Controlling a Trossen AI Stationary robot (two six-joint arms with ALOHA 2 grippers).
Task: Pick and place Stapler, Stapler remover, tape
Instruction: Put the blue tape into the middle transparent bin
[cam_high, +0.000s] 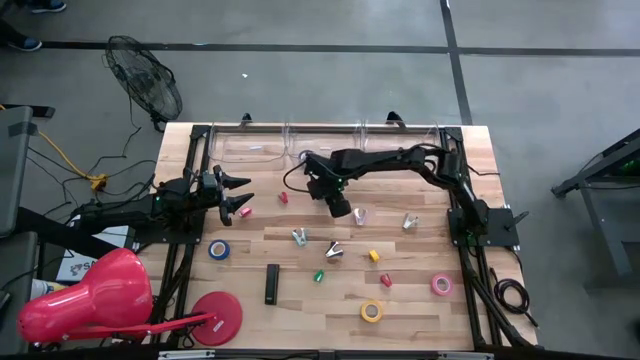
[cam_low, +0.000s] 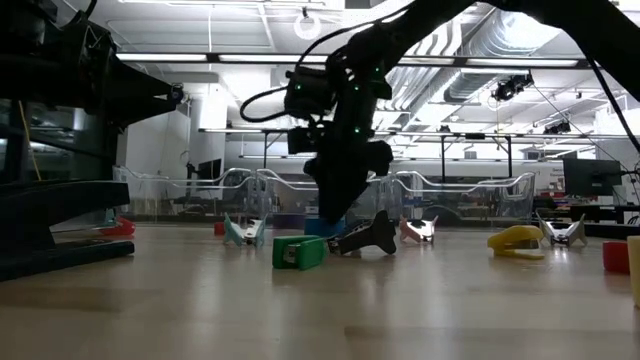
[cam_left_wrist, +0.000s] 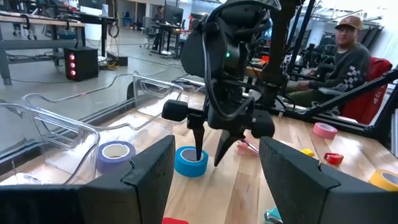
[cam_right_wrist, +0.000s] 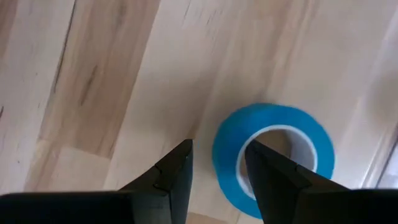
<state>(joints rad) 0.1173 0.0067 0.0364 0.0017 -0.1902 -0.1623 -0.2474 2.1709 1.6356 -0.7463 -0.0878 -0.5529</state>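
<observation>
My right gripper (cam_high: 338, 207) points down over a blue tape roll (cam_right_wrist: 311, 134) lying flat mid-table toward the far side. It is open, with one finger in the roll's hole and one outside. My left gripper (cam_high: 244, 193) waits open near the table's left side, touching nothing. A blue roll (cam_high: 218, 250), a pink one (cam_high: 441, 284), a yellow one (cam_high: 371, 311) and a pale one (cam_high: 360, 215) lie flat on the table. A purple roll (cam_left_wrist: 115, 154) lies in the clear tray. A black stapler (cam_high: 271, 284) and staple removers (cam_high: 333, 250) lie nearer. My right gripper (cam_right_wrist: 219, 144) comes from above, pointing down, and straddles the blue roll's wall (cam_right_wrist: 227, 162). One finger (cam_right_wrist: 273, 174) is in the centre hole and one finger (cam_right_wrist: 177, 171) is outside. Whether either finger touches the wall, I cannot tell. The roll lies flat on the table.
Clear plastic trays (cam_high: 250, 148) line the far edge. Small red, green and yellow items (cam_high: 374, 255) are scattered mid-table. A large red disc (cam_high: 217, 315) sits at the near left corner beside a pink-red object (cam_high: 90, 295). A seated person (cam_left_wrist: 348, 56) shows beyond the table.
</observation>
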